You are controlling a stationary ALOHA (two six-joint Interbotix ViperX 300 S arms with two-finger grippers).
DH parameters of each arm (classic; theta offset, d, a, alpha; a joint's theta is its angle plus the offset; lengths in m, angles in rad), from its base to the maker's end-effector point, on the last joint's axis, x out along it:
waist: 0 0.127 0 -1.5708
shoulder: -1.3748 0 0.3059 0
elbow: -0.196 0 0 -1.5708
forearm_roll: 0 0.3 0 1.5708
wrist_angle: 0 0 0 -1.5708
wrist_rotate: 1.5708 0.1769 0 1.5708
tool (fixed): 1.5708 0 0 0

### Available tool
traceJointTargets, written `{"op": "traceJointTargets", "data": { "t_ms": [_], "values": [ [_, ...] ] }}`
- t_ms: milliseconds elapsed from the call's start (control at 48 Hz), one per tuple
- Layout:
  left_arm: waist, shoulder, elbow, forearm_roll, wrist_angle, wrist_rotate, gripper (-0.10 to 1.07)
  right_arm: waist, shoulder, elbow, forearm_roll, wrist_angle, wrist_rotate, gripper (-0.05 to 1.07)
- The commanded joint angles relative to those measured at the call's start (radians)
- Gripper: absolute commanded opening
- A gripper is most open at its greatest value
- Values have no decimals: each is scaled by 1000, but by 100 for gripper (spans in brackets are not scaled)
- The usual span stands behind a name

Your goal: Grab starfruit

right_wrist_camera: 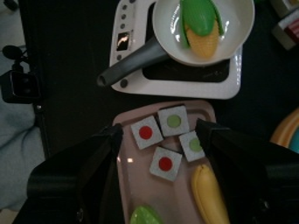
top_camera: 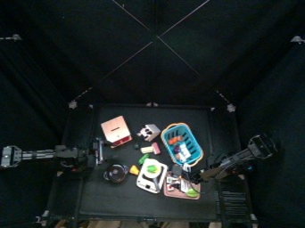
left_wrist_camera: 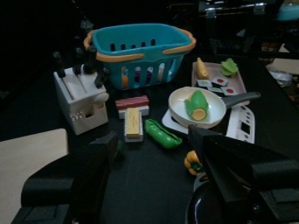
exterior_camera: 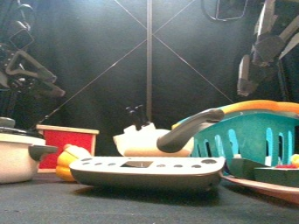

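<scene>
A small yellow-orange bell pepper lies on the black table just ahead of my left gripper (left_wrist_camera: 158, 188). The gripper is open and empty, and the pepper is nearer to one of its jaws. In the top view the left gripper (top_camera: 86, 158) hovers at the table's left side, beside a dark pot (top_camera: 116, 172). My right gripper (right_wrist_camera: 158, 175) is open and empty above a pink tray (right_wrist_camera: 131, 131) of small square pieces. In the top view it (top_camera: 212, 174) is at the front right.
A teal basket (left_wrist_camera: 140, 44) with an orange rim stands at the back. A white knife block (left_wrist_camera: 79, 96), a green pea pod (left_wrist_camera: 162, 131) and a white cooker (right_wrist_camera: 176, 79) with a pan of corn (right_wrist_camera: 201, 22) crowd the middle. A red box (top_camera: 116, 129) stands back left.
</scene>
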Motion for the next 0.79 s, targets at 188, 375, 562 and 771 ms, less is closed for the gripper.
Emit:
{"op": "traceJointTargets", "data": {
  "t_ms": [188,375,562,771],
  "values": [
    [-3,3,-20,-6,-9,0,98,-5,-69,-86,259,155,3,98],
    [-3,3,-20,-6,-8,0,98,-41,-57,-127,393,288,6,98],
    [-3,3,-20,-8,-3,-2,98,-60,-14,-140,387,337,80,98],
    [-3,3,-20,-8,-2,-2,98,-44,-3,-138,354,391,215,98]
  ]
}}
